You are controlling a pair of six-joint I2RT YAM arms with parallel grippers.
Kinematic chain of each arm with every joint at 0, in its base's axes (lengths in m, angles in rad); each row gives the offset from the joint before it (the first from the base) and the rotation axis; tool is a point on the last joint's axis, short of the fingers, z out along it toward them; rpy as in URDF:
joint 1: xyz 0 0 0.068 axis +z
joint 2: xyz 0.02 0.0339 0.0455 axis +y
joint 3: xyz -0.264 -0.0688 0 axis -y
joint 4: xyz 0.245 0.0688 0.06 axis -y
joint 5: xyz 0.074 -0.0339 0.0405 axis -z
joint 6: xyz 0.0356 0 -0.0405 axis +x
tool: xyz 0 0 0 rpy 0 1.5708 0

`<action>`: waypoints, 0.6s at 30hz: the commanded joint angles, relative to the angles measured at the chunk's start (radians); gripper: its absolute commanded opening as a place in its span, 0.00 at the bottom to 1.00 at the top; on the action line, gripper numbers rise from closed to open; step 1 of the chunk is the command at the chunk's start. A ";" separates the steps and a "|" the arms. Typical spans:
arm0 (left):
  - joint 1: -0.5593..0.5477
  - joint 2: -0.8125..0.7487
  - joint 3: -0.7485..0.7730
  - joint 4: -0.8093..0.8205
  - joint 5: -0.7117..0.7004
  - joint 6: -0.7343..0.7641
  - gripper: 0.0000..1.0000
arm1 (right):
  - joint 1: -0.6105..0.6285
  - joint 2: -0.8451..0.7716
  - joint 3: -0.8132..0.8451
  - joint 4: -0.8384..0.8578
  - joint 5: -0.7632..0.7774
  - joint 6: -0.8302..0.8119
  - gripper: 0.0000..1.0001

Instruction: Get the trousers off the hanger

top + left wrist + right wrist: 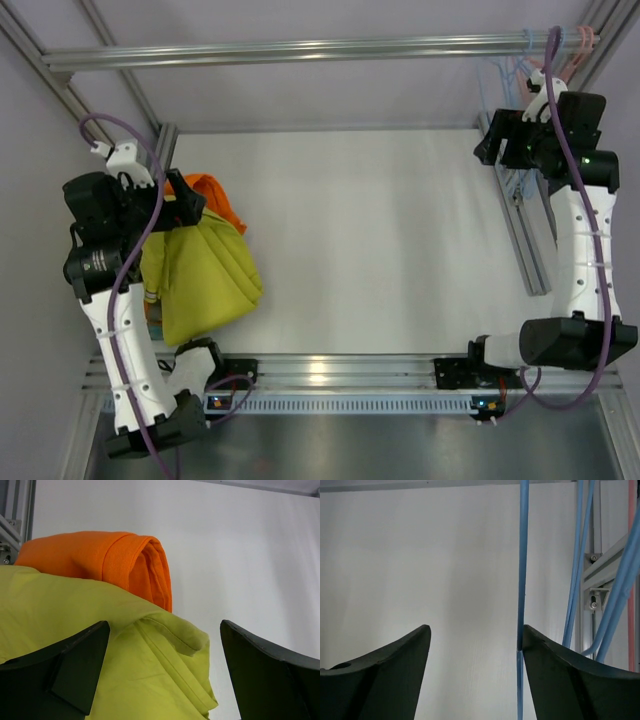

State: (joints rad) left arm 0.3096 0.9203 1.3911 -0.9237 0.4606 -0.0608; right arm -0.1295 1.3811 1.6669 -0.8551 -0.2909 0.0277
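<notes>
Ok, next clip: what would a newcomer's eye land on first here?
The mustard-yellow cloth trousers lie heaped at the left side of the white table, under the open left gripper, with a folded bright orange garment just behind them. In the far right corner, the open right gripper faces a thin light-blue wire hanger, its wire close by one fingertip, with more wires hanging beside it.

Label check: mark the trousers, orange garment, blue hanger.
trousers (205, 275), top external view, middle of the cloth.
orange garment (145, 565), left wrist view, folded end.
hanger (522, 555), right wrist view, vertical wire.
</notes>
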 commanded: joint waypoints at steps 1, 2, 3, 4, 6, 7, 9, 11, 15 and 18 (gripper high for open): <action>0.000 0.029 0.075 -0.014 0.021 0.036 0.98 | -0.013 -0.097 0.010 0.001 -0.037 0.014 0.74; 0.000 0.035 0.088 -0.014 0.013 0.041 0.98 | -0.012 -0.121 0.014 -0.002 -0.037 0.018 0.76; 0.000 0.040 0.098 -0.014 0.004 0.047 0.98 | -0.012 -0.134 0.016 -0.012 -0.040 0.020 0.79; -0.001 0.052 0.111 -0.015 -0.002 0.050 0.98 | -0.012 -0.161 0.019 -0.018 -0.042 0.020 0.83; 0.000 0.063 0.152 -0.014 -0.026 0.052 0.98 | -0.012 -0.189 0.027 -0.028 -0.042 0.018 0.88; 0.000 0.077 0.167 -0.012 -0.033 0.052 0.98 | -0.012 -0.203 0.027 -0.033 -0.040 0.018 0.95; 0.000 0.095 0.215 -0.012 -0.043 0.052 0.98 | -0.012 -0.241 0.027 -0.045 -0.039 0.006 0.99; -0.001 0.133 0.249 -0.010 -0.043 0.046 0.98 | -0.012 -0.278 0.024 -0.065 -0.036 -0.005 1.00; -0.004 0.224 0.385 -0.012 0.006 0.016 0.98 | -0.012 -0.352 -0.002 -0.071 -0.057 -0.018 0.99; -0.065 0.301 0.451 -0.012 -0.022 -0.004 0.98 | -0.012 -0.404 -0.027 -0.061 -0.114 -0.018 0.99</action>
State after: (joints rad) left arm 0.2951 1.1698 1.7752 -0.9531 0.4416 -0.0372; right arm -0.1295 1.0256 1.6535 -0.9127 -0.3389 0.0254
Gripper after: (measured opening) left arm 0.983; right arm 0.993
